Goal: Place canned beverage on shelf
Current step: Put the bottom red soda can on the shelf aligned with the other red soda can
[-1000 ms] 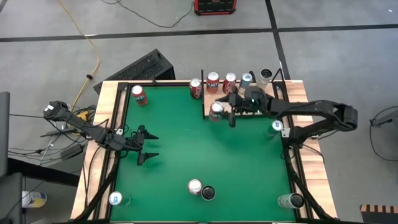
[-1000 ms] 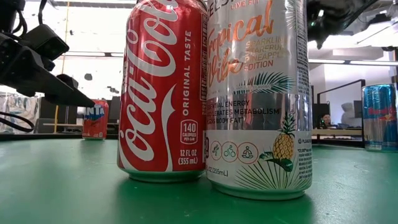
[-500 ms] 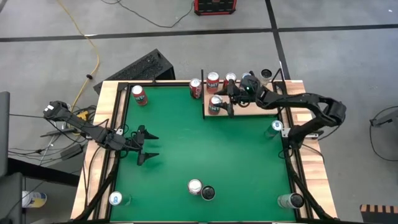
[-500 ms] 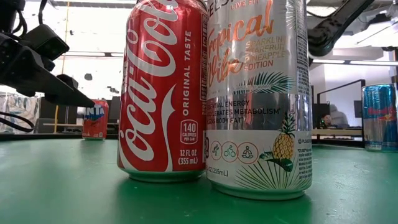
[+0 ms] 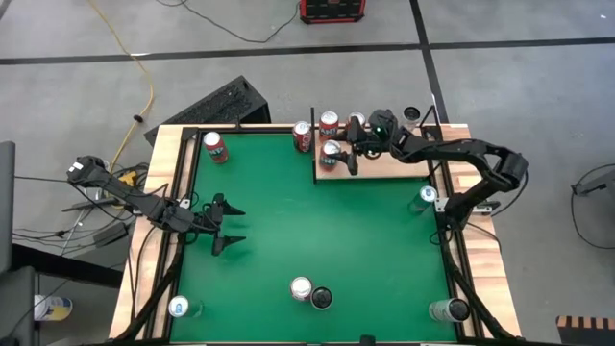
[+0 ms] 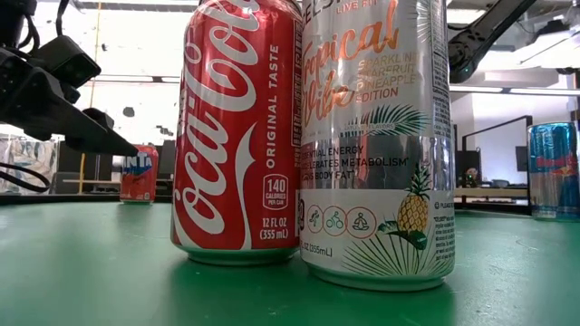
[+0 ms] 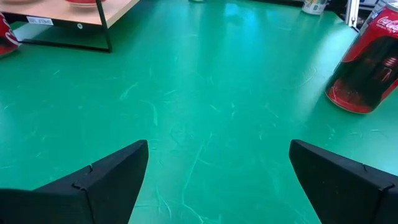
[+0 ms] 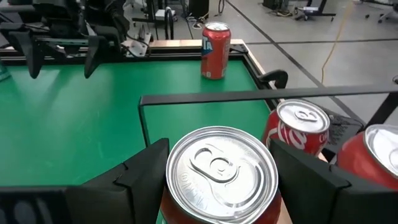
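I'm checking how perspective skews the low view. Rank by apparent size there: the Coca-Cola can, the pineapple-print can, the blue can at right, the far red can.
1. Coca-Cola can and pineapple-print can: alike, nearest the camera.
2. Blue can, cropped.
3. Far red can, smallest only through distance.

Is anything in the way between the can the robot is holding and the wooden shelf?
Nothing visible is. The right gripper already has the can between its fingers over the shelf, at its left end. Other red cans stand along the far edge, close beside it. Whether the can's base touches the board can't be seen.
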Action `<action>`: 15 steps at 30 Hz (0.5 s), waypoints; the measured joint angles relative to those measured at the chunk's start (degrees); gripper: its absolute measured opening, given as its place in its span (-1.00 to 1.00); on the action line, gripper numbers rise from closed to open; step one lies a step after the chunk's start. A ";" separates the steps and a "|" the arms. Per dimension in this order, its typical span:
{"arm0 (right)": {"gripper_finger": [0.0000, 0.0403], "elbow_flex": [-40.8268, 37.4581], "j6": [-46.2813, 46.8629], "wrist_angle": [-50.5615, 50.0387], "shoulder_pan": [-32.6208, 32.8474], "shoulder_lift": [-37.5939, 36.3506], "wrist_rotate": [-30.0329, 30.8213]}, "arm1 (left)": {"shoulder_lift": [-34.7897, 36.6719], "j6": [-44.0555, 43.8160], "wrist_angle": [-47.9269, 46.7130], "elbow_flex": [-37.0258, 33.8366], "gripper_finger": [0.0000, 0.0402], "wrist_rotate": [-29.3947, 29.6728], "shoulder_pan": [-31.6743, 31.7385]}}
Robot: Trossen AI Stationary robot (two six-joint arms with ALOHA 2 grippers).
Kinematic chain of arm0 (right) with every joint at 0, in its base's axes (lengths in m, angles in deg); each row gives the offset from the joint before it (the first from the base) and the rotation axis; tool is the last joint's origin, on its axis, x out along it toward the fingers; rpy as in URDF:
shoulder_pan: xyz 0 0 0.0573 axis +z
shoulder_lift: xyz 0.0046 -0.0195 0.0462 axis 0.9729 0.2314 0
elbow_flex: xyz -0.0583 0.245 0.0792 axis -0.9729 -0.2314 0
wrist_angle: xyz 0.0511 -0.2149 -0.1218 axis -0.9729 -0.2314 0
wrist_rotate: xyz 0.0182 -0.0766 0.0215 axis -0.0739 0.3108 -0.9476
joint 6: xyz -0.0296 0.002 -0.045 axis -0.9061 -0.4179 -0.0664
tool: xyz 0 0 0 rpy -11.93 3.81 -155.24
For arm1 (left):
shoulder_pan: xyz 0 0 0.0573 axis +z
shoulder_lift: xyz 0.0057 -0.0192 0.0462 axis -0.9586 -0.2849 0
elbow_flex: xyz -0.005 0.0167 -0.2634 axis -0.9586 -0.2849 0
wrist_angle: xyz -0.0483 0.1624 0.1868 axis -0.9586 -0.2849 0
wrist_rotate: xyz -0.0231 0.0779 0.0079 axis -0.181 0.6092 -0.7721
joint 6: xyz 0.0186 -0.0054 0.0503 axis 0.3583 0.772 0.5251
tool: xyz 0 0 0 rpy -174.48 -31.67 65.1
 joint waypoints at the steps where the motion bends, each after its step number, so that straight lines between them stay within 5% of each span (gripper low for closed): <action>1: 0.42 0.00 -0.02 -0.23 -0.13 0.00 0.03 | 0.01 0.00 0.00 0.00 0.87 0.00 -0.01; 15: 0.47 0.07 -1.27 -3.21 -0.26 -0.09 3.26 | -0.01 0.00 0.00 0.00 0.87 0.00 -0.01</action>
